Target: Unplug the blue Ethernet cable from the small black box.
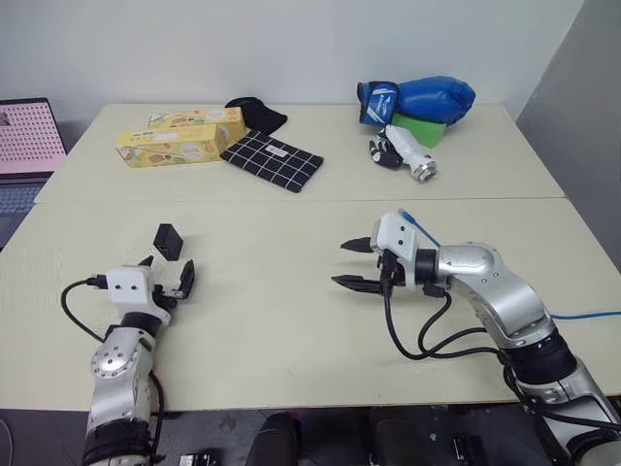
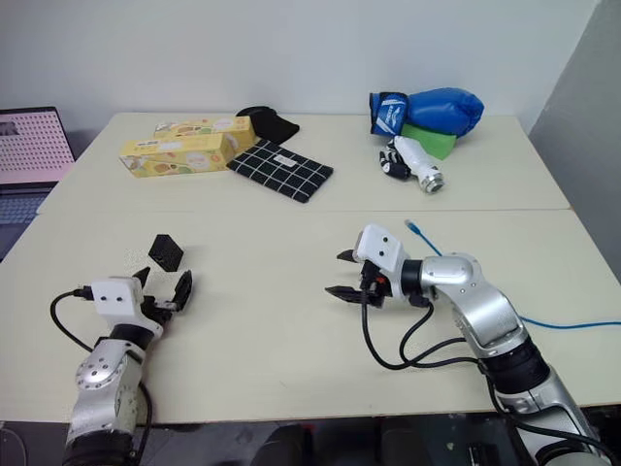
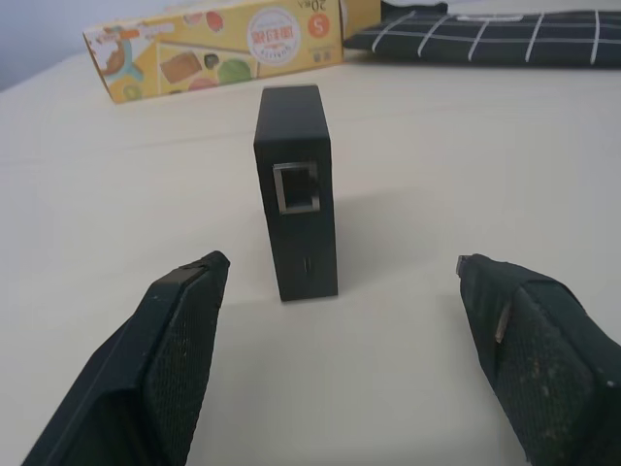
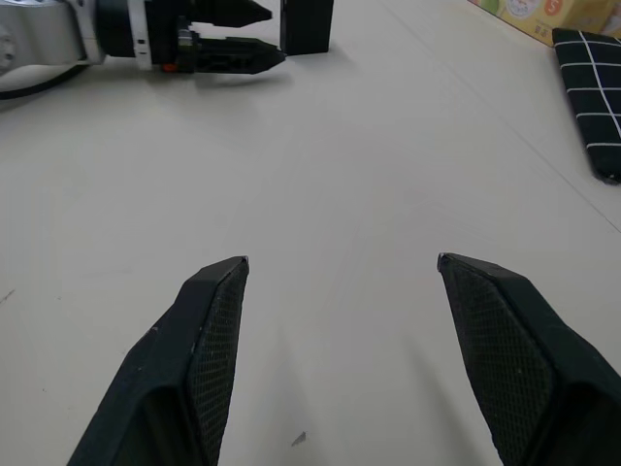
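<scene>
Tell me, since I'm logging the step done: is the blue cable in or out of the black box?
Out. The small black box stands alone with its port empty; the blue Ethernet cable lies apart, beside the right arm.

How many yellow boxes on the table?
2, both at the far left of the table: the front box lies near the checked cloth, the rear box right behind it, touching or nearly so.

A matt black plastic box (image 3: 296, 189) with a metal-rimmed port stands on a smooth, matt cream surface (image 1: 291, 291). The left hand (image 3: 340, 282) shows finely textured black fingers (image 3: 179, 340). Behind lie glossy printed cardboard cartons (image 1: 179, 146), a checked black cloth (image 1: 272, 160) and shiny blue boxing gloves (image 1: 417, 99).
</scene>
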